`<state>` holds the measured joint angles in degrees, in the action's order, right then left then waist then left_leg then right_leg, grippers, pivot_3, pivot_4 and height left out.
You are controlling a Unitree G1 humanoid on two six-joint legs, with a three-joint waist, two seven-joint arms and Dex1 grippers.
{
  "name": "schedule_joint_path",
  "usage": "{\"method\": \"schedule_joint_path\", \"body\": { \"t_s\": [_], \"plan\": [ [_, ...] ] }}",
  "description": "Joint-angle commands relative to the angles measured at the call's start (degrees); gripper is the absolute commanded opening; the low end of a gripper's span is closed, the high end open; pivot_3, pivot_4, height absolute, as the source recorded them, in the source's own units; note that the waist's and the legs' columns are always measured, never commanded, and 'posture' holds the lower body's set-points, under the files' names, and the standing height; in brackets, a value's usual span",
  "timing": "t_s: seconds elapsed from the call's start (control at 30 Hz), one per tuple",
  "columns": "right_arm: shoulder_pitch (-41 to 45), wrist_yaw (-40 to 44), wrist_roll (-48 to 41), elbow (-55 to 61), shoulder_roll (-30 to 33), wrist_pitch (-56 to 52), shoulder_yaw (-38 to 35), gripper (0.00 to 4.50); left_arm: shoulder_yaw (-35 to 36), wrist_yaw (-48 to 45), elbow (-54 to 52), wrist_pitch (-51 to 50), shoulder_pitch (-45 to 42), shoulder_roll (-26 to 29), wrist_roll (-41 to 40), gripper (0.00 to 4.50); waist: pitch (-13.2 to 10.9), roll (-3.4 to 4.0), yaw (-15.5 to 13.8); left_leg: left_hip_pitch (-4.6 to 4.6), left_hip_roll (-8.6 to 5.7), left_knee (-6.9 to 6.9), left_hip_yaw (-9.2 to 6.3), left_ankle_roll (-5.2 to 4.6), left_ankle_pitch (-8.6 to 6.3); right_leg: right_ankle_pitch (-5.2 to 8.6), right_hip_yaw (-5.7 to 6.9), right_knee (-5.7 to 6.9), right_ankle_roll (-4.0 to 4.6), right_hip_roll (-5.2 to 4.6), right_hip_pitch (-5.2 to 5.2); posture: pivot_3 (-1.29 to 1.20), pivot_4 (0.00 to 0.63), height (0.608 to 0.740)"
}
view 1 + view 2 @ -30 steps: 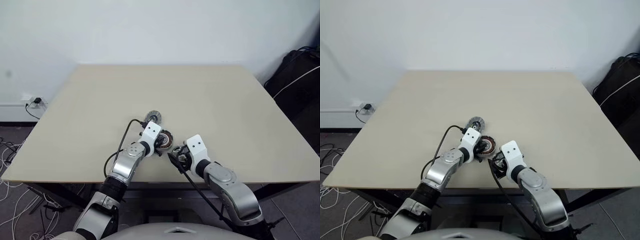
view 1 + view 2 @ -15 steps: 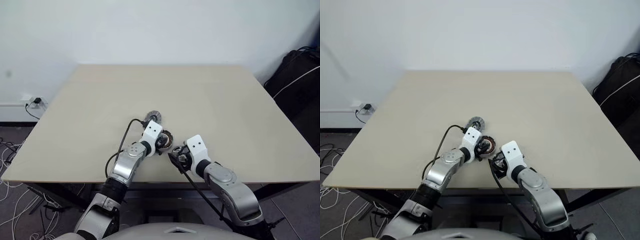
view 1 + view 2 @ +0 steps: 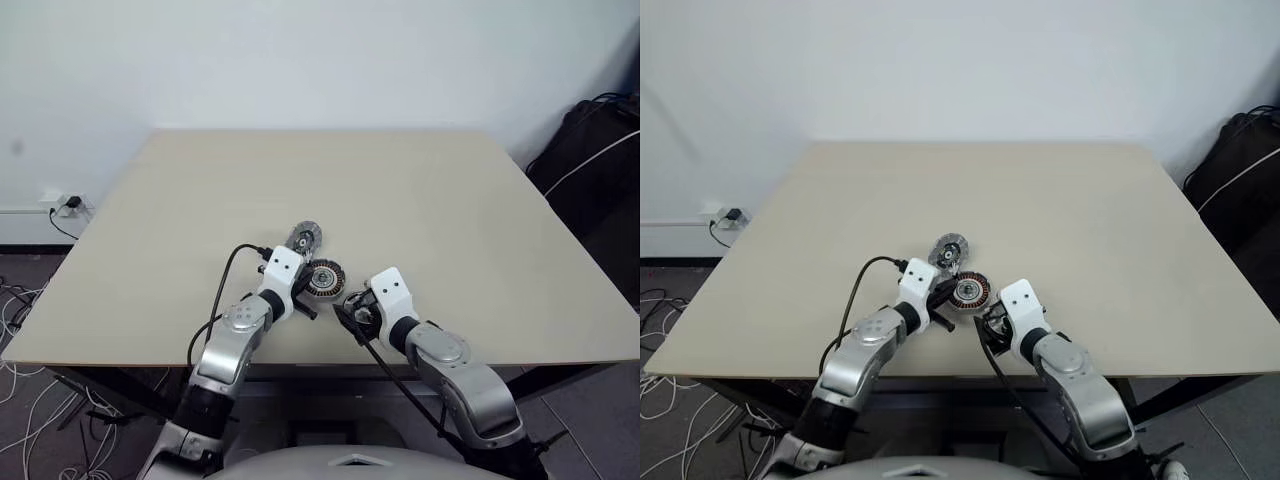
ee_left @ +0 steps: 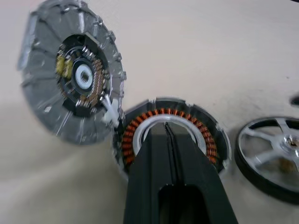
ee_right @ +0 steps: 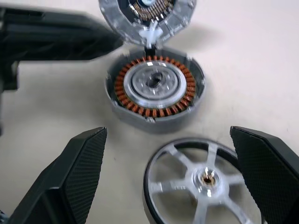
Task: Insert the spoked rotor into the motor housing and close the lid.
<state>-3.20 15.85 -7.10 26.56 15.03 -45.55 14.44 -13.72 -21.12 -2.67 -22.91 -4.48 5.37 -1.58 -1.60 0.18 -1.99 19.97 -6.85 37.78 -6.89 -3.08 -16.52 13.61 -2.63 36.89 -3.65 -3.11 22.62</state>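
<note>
Now the spoked rotor (image 5: 204, 177) lies flat on the table (image 3: 450, 200), nearest, between the wide-apart fingers of the right gripper (image 5: 173, 177). Just beyond sits the motor housing (image 5: 154, 87), touching the open lid (image 4: 74, 79). The left gripper (image 4: 171, 140), fingers pressed together, has pulled back to the left, uncovering the housing.

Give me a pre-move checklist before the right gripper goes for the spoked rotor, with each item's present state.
1. Motor housing cavity free of parts, coils exposed: ok.
2. Lid swung open, joined to the housing rim by a small white tab: ok.
3. Spoked rotor lying flat on the table, between the right gripper's open fingers: ok.
4. Left gripper shut, holding nothing: ok.
5. Left gripper clear of the housing's top: cannot tell; it sits close beside it.
</note>
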Motion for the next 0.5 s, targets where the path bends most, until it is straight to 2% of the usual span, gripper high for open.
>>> {"method": "schedule_joint_path", "body": {
  "t_s": [0.03,0.13,0.5],
  "plan": [
    [2.57,0.10,-0.05,0.17,-0.82,0.20,0.50,4.50,0.38,0.66,-4.10,4.87,3.21,1.69,0.75,0.02,0.01,0.01,-0.04,0.00,0.00,0.00,0.00,0.00,0.00,0.00,0.00,0.00,0.00,0.00,-0.01,0.00,0.000,0.740],
    [5.17,-0.04,0.42,-1.86,-1.42,-0.90,1.60,3.89,-0.40,0.27,-5.11,7.79,7.80,3.36,1.30,0.00,0.01,0.02,-0.07,-0.01,0.00,0.00,0.00,-0.03,-0.02,-0.01,0.00,0.00,0.01,0.00,-0.01,0.00,0.000,0.740],
    [16.30,-1.06,4.88,-15.45,-5.05,-0.48,6.57,0.19,-1.29,-0.12,-6.33,10.06,14.43,3.23,-0.05,0.00,0.03,0.06,-0.06,-0.02,0.00,-0.01,0.01,-0.06,-0.03,-0.05,0.03,0.03,0.07,0.01,0.01,0.00,0.000,0.740]
  ]
}}
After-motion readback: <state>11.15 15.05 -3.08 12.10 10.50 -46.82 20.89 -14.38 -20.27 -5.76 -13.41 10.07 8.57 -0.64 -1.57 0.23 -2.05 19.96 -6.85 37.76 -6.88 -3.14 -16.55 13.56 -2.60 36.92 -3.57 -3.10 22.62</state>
